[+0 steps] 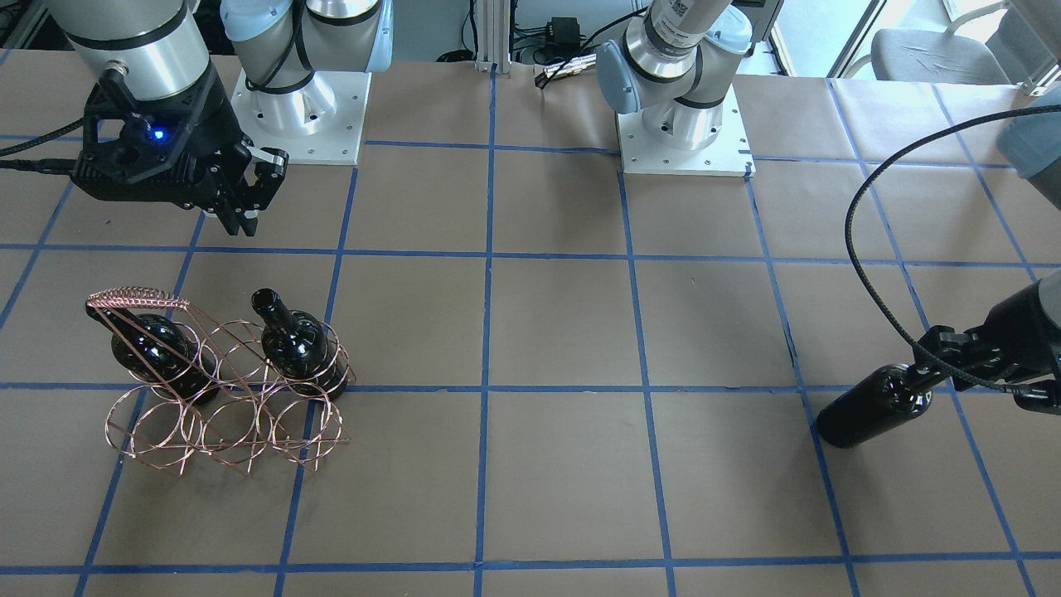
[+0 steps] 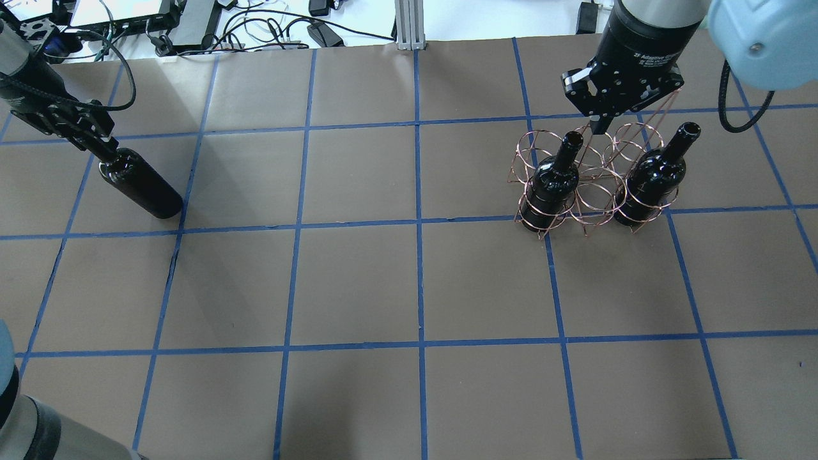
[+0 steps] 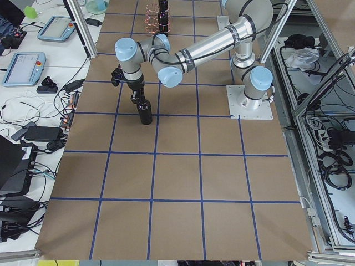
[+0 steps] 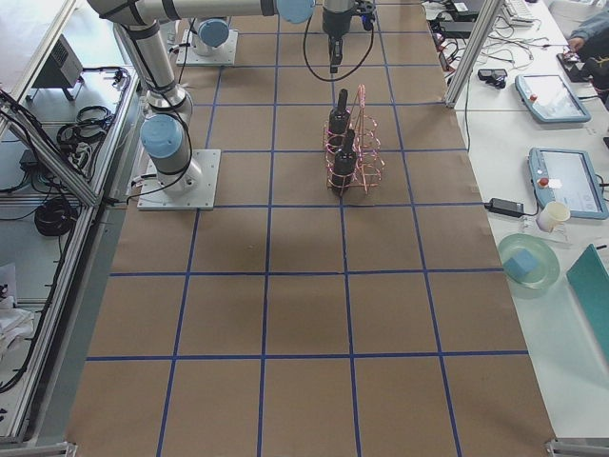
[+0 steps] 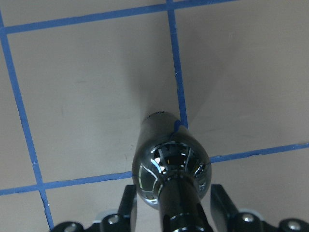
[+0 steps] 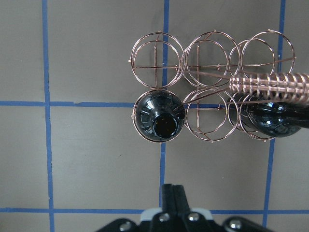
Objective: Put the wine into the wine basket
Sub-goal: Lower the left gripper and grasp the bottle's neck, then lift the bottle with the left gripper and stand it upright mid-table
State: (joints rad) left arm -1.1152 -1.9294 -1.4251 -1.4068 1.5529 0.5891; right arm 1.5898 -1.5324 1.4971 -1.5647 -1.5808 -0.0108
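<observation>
Left gripper point(image 2: 103, 144), spread astride the neck, is being poised over the upright glossy near-black glass wine bottle point(image 2: 144, 191), upper left overhead, the copper-coloured wire basket point(image 2: 594, 191) well apart at upper right.

The copper-coloured two-tier wire wine rack point(image 6: 206, 90) has its robot-side row blocked at both ends, by a glossy near-black glass left-end bottle point(image 6: 158, 117) and a like right-end bottle point(image 6: 270, 121). The middle ring point(image 6: 207, 140) between them is open, closely flanked by both. All three far-row rings point(image 6: 155, 66) are open. The coiled-wire handle bar point(image 6: 270, 84) overhangs the right-end bottle. A third bottle point(image 2: 142, 190) stands well apart on the brown paper table point(image 2: 415, 287), with open surface between.
</observation>
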